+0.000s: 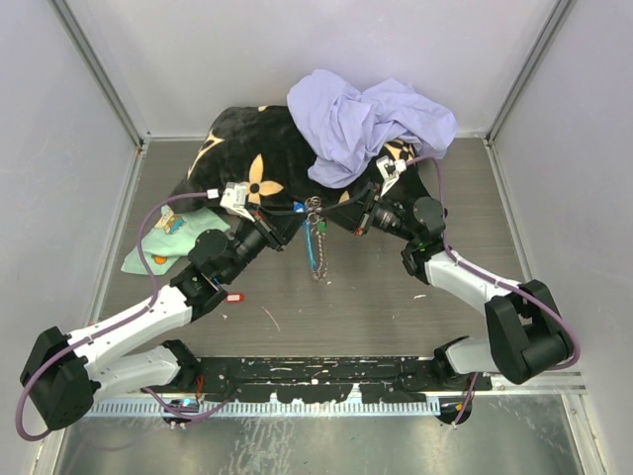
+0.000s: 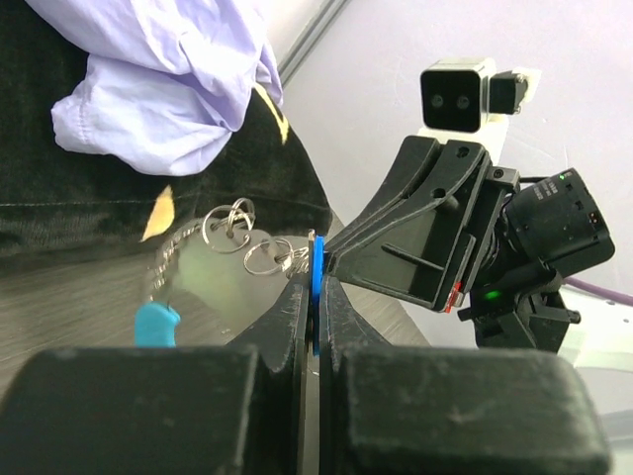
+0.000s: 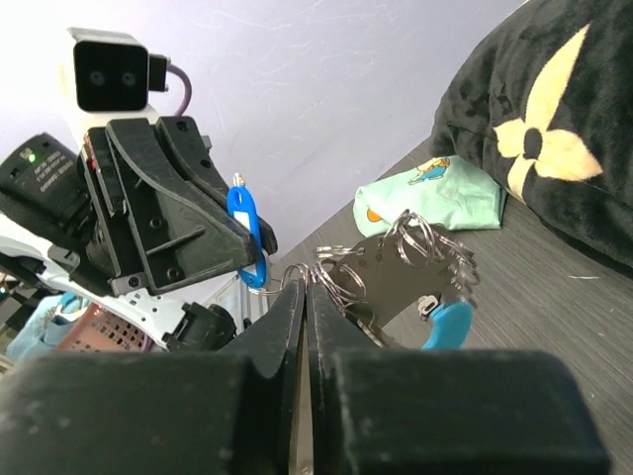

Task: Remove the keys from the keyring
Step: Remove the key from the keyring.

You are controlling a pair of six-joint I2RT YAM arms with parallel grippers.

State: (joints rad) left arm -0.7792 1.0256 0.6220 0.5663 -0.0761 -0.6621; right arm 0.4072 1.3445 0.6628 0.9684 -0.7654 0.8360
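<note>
left gripper (image 2: 317,284) pinched shut on blue-tag key (image 3: 242,228), right gripper (image 3: 304,284) clamped on keyring (image 3: 425,242), both over table (image 1: 396,307) middle

Cushion (image 1: 242,139), cloth (image 1: 366,119) close behind

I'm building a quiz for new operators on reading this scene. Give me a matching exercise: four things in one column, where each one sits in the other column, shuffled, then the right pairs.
Things:
1. lavender cloth
2. mint-green cloth
3. red tag
4. blue tag

Places:
A. clamped in the left pincer
B. heaped on top of the black blanket
C. flat on the table, at the blanket's left end
D. alone on the bare table, in front of the blanket

Pairs: 1-B, 2-C, 3-D, 4-A
</note>
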